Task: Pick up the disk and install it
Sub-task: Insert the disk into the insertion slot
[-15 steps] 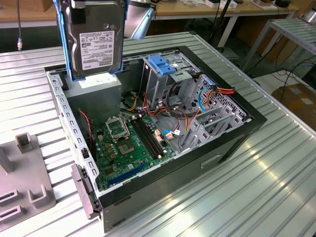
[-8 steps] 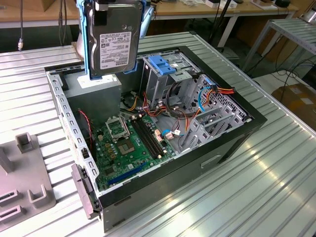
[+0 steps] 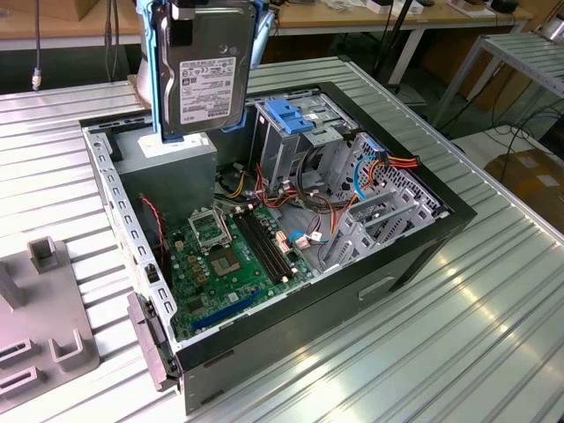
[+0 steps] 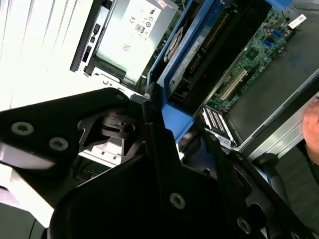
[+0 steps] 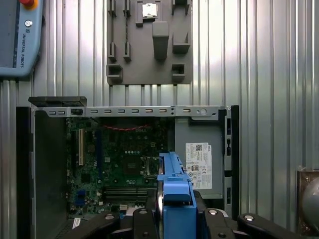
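- Disk (image 3: 210,79) hangs upright above the open computer case (image 3: 458,216), over the power supply (image 3: 176,167) at the exterior view's far left. It is not yet in the drive cage (image 3: 295,145).
- Your gripper (image 5: 177,221) has its fingers (image 5: 144,224) clamped on the disk's blue rail.
- Slip risk: the hold appears to be on the plastic rail alone. A jolt could, by my judgement, tilt the disk or drop it onto the motherboard (image 3: 229,256).
- Snag risk: loose cables (image 3: 388,163) lie just beside the cage. A skewed approach could catch them or jam the rail against the cage's edge.
- Writing: a white label with barcodes covers the disk's face, and another sits on the power supply. Both carry small print, which is not repeated here.
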Action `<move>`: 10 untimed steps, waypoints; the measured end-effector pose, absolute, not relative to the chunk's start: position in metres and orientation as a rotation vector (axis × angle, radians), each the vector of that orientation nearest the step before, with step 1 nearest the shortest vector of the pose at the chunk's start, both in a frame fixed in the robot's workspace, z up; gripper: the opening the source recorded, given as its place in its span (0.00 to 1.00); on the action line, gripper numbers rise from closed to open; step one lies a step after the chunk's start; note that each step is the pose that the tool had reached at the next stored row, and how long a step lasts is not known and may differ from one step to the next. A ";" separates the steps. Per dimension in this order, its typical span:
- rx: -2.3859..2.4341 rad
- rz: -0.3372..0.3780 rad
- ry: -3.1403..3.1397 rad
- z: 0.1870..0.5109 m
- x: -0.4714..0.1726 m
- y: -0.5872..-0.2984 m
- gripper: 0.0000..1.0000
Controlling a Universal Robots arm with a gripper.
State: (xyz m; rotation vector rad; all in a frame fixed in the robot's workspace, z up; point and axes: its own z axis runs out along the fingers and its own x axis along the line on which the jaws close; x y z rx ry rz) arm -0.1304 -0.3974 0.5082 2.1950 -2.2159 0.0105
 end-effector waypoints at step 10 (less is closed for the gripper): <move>2.195 0.010 -2.216 0.508 -0.130 -0.405 0.37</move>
